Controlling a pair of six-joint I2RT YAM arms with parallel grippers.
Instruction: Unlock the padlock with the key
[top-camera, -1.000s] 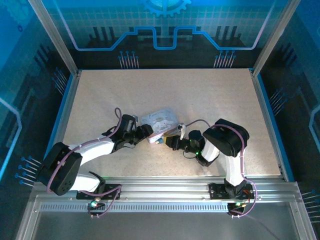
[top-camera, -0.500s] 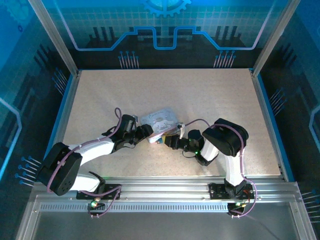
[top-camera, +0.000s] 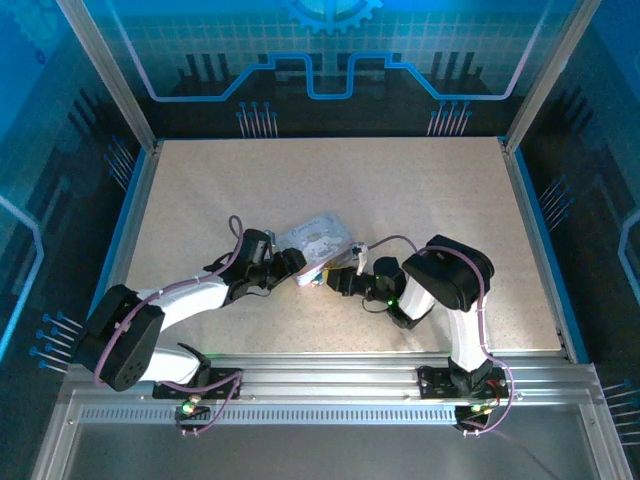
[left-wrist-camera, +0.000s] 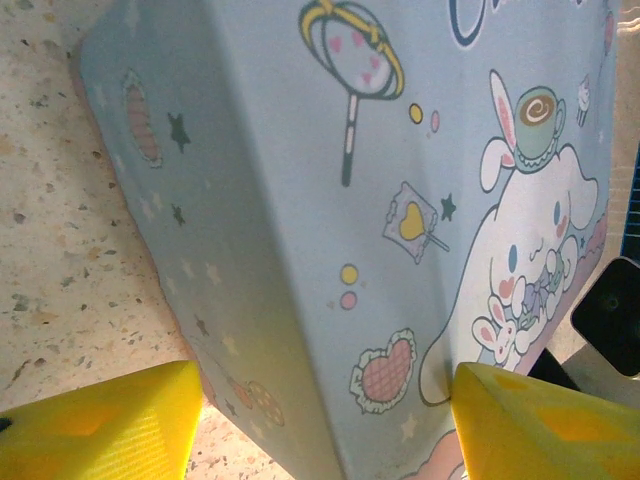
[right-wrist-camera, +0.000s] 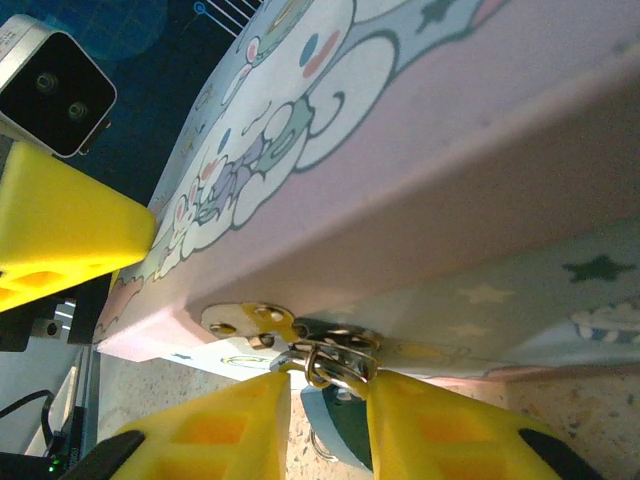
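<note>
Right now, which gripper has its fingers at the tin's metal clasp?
The right gripper: its fingers sit close together either side of the clasp, while the left gripper holds the tin across its printed body.

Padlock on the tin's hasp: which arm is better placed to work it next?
Right, probably. The right gripper has its fingertips flanking the padlock at the hasp, while the left gripper straddles the tin, seemingly steadying it.
</note>
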